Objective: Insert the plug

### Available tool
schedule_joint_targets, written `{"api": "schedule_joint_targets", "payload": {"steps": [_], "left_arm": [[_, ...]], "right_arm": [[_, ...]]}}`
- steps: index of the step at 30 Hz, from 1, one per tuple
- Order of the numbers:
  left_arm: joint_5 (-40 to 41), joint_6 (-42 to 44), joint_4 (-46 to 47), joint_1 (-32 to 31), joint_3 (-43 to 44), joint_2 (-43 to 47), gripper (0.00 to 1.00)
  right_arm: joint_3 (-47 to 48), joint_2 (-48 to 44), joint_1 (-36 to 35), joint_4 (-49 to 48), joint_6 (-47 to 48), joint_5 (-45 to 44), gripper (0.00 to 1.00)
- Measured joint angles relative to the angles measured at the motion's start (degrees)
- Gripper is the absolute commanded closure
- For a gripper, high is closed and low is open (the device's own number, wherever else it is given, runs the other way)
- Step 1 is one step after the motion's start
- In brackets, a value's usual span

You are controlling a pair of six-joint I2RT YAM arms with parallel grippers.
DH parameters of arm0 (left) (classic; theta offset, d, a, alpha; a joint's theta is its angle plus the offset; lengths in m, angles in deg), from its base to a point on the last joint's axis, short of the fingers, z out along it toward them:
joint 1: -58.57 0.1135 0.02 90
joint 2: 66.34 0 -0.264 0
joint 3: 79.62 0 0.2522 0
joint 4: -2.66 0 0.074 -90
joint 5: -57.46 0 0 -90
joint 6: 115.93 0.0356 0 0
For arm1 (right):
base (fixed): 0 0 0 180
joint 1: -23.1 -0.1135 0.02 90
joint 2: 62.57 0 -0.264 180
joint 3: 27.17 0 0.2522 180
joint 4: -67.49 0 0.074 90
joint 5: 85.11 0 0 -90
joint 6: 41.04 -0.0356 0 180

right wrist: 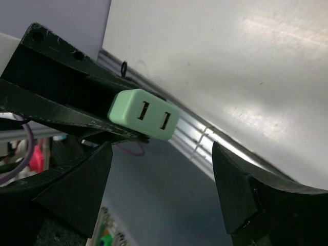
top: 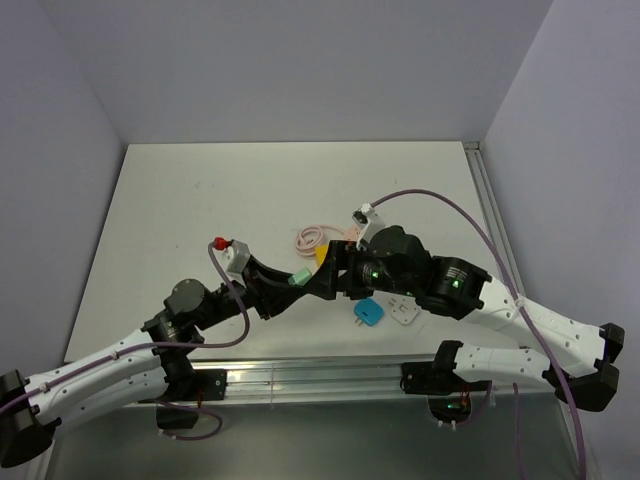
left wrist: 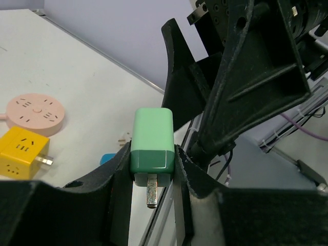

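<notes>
My left gripper (left wrist: 152, 169) is shut on a mint green plug adapter (left wrist: 152, 139) and holds it above the table, metal prong pointing back toward the wrist. The green plug also shows in the top view (top: 299, 277) and in the right wrist view (right wrist: 144, 114), where its end face has two slots. My right gripper (right wrist: 163, 192) is open and empty, close in front of the green plug, its jaws wide apart just below the plug's slotted end. In the top view the right gripper (top: 328, 282) meets the left gripper (top: 292, 286) over the table's middle front.
A pink round power strip (left wrist: 35, 113) with a coiled pink cable (top: 312, 237) and a yellow cube plug (left wrist: 21, 151) lie on the table. A blue plug (top: 368, 313) and a white plug (top: 403, 312) lie near the front rail (top: 320, 378).
</notes>
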Motion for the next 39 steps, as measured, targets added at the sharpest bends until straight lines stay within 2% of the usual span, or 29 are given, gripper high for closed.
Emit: {"api": "schedule_joint_targets", "payload": {"steps": [5,13,17,22,25,28,30,32,39], "left_arm": [[-0.1,3.9,-2.3,0.0,0.0,0.3,1.00],[-1.2,6.5,-2.3,0.0,-1.2,4.0,0.99],[-1.5,5.9,-2.2,0.0,-1.6,4.8,1.00],[-4.0,-0.2,-3.1,0.0,-0.1,3.2,1.00],[-7.1,-5.1,-2.5,0.1,0.4,3.1,1.00],[-10.6,-9.5,-1.2,0.1,0.7,3.2,1.00],[-12.2,-11.6,-0.2,0.1,0.7,3.5,1.00],[-13.3,-13.4,0.7,0.1,0.7,3.8,1.00],[-16.0,-18.0,5.2,0.1,0.7,4.5,1.00]], "right_arm": [[0.3,2.3,0.0,-0.7,-2.5,5.2,0.20],[0.3,2.4,0.0,-1.5,-5.7,5.5,0.22],[0.3,2.4,0.0,-2.4,-2.3,5.5,0.22],[0.3,0.5,0.0,-3.6,7.0,5.8,0.29],[-0.7,-3.4,0.1,-6.5,12.5,9.1,0.35],[-1.4,-6.8,0.1,-9.1,16.2,13.7,0.37],[-1.4,-7.2,0.1,-10.8,18.0,17.4,0.39],[-1.4,-7.3,0.1,-11.9,19.1,20.6,0.47],[-2.7,-5.5,0.1,-14.1,20.3,24.6,0.52]]}}
